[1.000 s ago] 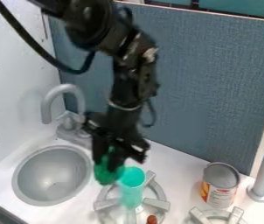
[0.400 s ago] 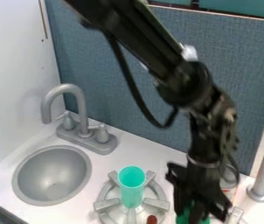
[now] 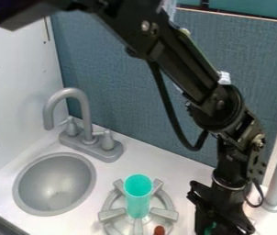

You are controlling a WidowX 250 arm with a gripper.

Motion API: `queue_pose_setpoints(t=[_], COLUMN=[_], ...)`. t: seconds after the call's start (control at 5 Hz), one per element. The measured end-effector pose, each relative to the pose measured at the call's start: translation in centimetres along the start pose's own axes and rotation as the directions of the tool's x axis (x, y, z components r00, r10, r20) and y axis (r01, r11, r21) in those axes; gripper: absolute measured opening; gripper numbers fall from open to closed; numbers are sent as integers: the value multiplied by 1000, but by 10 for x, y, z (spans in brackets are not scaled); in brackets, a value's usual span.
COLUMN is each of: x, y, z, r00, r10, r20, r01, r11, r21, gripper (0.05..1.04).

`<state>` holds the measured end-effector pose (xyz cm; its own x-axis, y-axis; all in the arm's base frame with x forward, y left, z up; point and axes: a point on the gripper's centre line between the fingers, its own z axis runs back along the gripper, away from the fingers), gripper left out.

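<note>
Gripper [image 3: 215, 226] shifted rightward, away from sink [image 3: 55, 183].
Green item [image 3: 209, 228] carried along from beside cup [image 3: 138, 197]; tap [image 3: 85, 114] now uncovered.

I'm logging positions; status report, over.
Gripper at lower right of view, holding green object, mostly hidden. Nearby: turquoise cup upright on burner, apart from gripper.

**Greys, white and blue-green**

Cup [image 3: 138, 202], near centre: turquoise. Burner [image 3: 112, 215]: grey; small item [image 3: 159, 230] at near edge, reddish brown. Sink [image 3: 54, 183], faucet [image 3: 85, 110]: grey. Counter [image 3: 180, 179]: white. Far panel [image 3: 129, 101]: slate blue, fine woven pattern. Left wall [image 3: 18, 82]: white, dark specks. Near right, arm [image 3: 187, 69] and gripper [image 3: 219, 227]: black; object [image 3: 209, 227] there, green.
</note>
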<state>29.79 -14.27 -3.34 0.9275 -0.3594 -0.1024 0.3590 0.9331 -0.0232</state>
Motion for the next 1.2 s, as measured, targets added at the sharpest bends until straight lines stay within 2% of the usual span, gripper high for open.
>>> queue_pose_setpoints(t=[0.2,0.4,0.6,0.8,1.0,1.2], x=[13,24,31,38,39,37], y=[-6,-17,-22,-22,-21,-25], z=[-7,-14,-21,-24,-23,-26], r00=[1000,996,992,991,990,991], r10=[-17,-60,-72,-54,-35,2], r20=[-11,-63,-102,-122,-134,-131], r01=[17,59,76,60,43,3], r11=[1000,998,996,997,998,999], r21=[-21,-12,35,48,56,33], gripper=[369,370,369,370,416,718])
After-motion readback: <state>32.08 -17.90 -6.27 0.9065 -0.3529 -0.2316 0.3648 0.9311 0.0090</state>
